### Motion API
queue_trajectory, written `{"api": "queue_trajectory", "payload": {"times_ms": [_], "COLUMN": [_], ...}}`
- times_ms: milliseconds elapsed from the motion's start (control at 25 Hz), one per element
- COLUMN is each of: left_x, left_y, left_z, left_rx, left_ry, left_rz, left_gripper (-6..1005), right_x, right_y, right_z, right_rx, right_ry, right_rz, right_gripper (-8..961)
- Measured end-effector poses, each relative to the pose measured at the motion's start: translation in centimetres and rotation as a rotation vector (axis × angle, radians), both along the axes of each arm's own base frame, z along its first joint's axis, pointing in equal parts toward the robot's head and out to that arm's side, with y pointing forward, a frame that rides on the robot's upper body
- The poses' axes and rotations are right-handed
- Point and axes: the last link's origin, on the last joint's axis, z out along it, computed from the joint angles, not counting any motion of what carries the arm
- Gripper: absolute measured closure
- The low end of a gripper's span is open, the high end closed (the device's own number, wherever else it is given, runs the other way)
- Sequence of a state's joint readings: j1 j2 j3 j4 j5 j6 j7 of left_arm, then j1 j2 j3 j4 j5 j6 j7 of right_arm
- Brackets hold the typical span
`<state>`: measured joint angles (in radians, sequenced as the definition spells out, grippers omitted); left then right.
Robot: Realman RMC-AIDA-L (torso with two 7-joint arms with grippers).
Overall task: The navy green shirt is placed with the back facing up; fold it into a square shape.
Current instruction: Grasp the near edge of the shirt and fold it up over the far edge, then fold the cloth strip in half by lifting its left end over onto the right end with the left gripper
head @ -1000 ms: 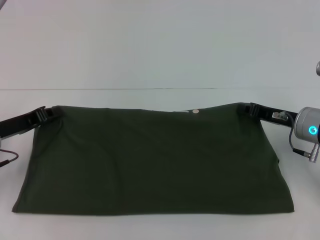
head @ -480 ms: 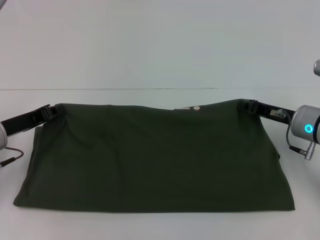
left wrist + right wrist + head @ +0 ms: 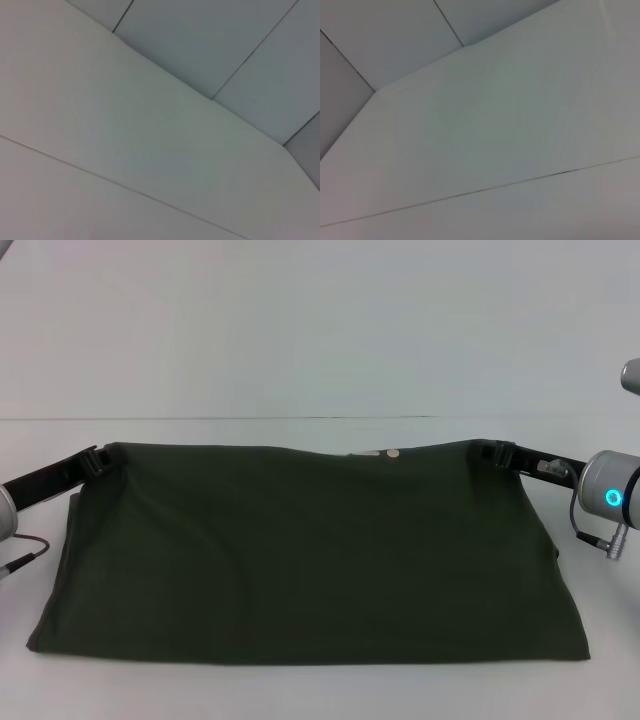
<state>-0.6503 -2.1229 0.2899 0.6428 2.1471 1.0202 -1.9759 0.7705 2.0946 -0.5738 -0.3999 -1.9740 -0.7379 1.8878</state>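
Now both black grippers, left (image 3: 100,461) at ten o'clock, right (image 3: 487,452) at two, pinch the smooth dark olive-green cloth shirt's (image 3: 310,560) lifted far edge over the bare white table (image 3: 300,430).

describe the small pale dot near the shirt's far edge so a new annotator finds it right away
Start at the navy green shirt spread across the white table, with the left gripper and right gripper at its far corners. Follow the far edge toward the right gripper: the small round pale dot sits there, just right of another small pale mark on the dark cloth.
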Motion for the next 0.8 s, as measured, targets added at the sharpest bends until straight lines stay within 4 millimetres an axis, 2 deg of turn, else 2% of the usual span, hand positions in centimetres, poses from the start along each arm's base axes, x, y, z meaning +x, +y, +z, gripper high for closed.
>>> {"api": "queue_trajectory", "payload": {"times_ms": [360,400,520,800], "left_x": [-0.8,-0.8,-1.0,-0.8], "left_y": [-0.2,-0.3,-0.5,-1.2], "left_z": [-0.2,-0.2,-0.1,0.0], "left_rx": [0.063,0.066,0.074,0.051], "left_ry": [0.006,0.003,-0.013,-0.051], "left_rz": [0.036,0.038,0.043,0.008], "left_gripper": [809,790,654,386], "right_x": [1.2,1.4,2.1,3.7], "right_y": [-0.7,-0.8,-1.1,-1.7], "right_z": [0.3,0.4,0.8,2.3], "right_rx": [0.012,0.016,0.031,0.092], "right_ry": [0.018,0.022,0.032,0.056], "right_rz": [-0.03,-0.034,-0.051,-0.098], "right_gripper": [617,556,373,113]}}
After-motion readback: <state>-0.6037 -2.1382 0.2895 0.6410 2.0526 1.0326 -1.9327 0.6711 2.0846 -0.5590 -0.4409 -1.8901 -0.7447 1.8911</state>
